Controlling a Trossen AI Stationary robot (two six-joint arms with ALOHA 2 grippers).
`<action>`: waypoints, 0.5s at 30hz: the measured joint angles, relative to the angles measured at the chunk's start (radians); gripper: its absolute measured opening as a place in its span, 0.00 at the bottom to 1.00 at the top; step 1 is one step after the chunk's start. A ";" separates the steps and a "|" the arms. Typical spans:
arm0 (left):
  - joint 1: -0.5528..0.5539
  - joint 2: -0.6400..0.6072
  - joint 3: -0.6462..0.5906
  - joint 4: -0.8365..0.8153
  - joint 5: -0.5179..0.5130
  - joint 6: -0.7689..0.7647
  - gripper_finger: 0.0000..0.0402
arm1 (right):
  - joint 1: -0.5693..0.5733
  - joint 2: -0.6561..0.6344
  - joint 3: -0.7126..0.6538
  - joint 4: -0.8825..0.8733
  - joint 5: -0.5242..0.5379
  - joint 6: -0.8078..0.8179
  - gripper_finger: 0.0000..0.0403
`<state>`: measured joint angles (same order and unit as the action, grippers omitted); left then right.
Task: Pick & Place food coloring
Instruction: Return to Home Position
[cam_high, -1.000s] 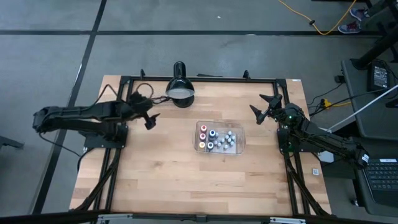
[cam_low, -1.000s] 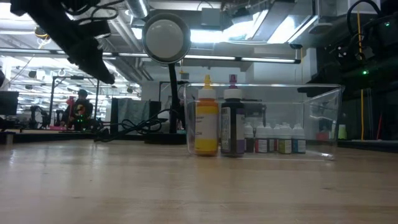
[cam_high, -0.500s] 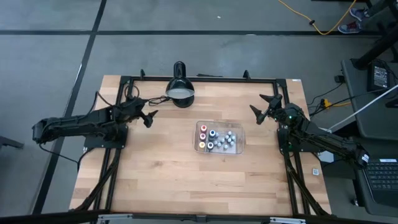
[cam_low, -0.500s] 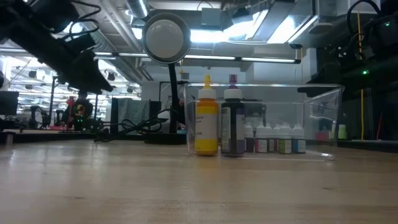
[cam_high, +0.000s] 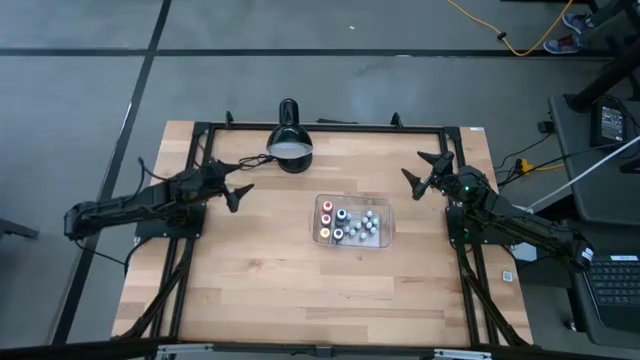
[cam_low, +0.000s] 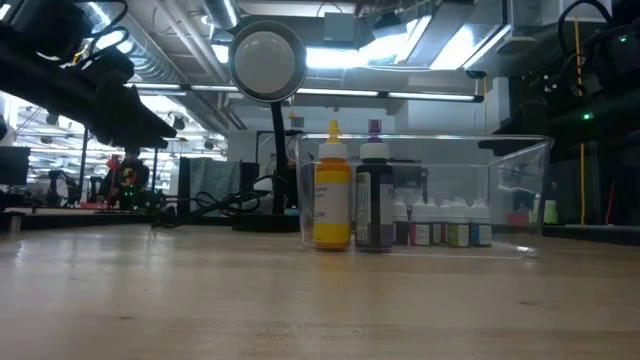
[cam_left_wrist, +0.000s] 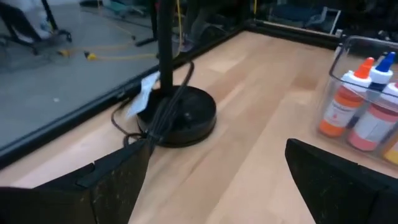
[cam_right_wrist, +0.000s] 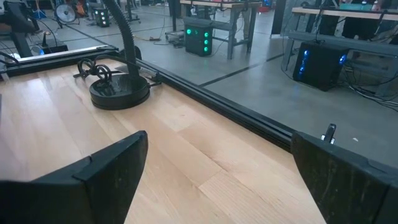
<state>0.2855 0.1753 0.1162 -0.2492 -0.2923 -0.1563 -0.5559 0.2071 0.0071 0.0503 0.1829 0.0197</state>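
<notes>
The food coloring bottles (cam_high: 348, 222) stand upright inside a clear plastic tray (cam_high: 386, 240) in the middle of the table. The low view shows a yellow bottle (cam_low: 332, 205), a dark one (cam_low: 374, 208) and a row of small ones (cam_low: 442, 224). My left gripper (cam_high: 232, 186) hovers open near the table's far left, left of the tray, and its wrist view shows bottles (cam_left_wrist: 359, 107) ahead of its open fingers (cam_left_wrist: 112, 186). My right gripper (cam_high: 424, 172) hangs open near the far right, apart from the tray.
A black desk lamp (cam_high: 290, 146) stands at the far edge, its round base (cam_left_wrist: 179, 116) and cord close in front of my left gripper. The black frame rails (cam_high: 320, 126) border the table. Bare wood lies on the near side of the tray.
My left gripper has stayed nearly in place but has tipped from pointing downward to nearly level. It has stayed open. The tray and bottles have not moved.
</notes>
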 joint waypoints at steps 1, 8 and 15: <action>0.000 -0.016 -0.008 0.001 -0.008 0.011 0.92 | 0.000 0.000 0.000 0.000 0.000 -0.001 0.98; 0.000 -0.105 -0.025 0.016 -0.091 0.060 0.92 | 0.000 0.000 0.000 0.000 0.000 -0.001 0.98; 0.000 -0.170 -0.025 0.016 -0.140 0.187 0.92 | 0.000 0.000 0.000 0.000 0.000 0.000 0.98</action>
<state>0.2855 0.0051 0.0910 -0.2337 -0.4328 0.0304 -0.5557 0.2070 0.0072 0.0505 0.1829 0.0199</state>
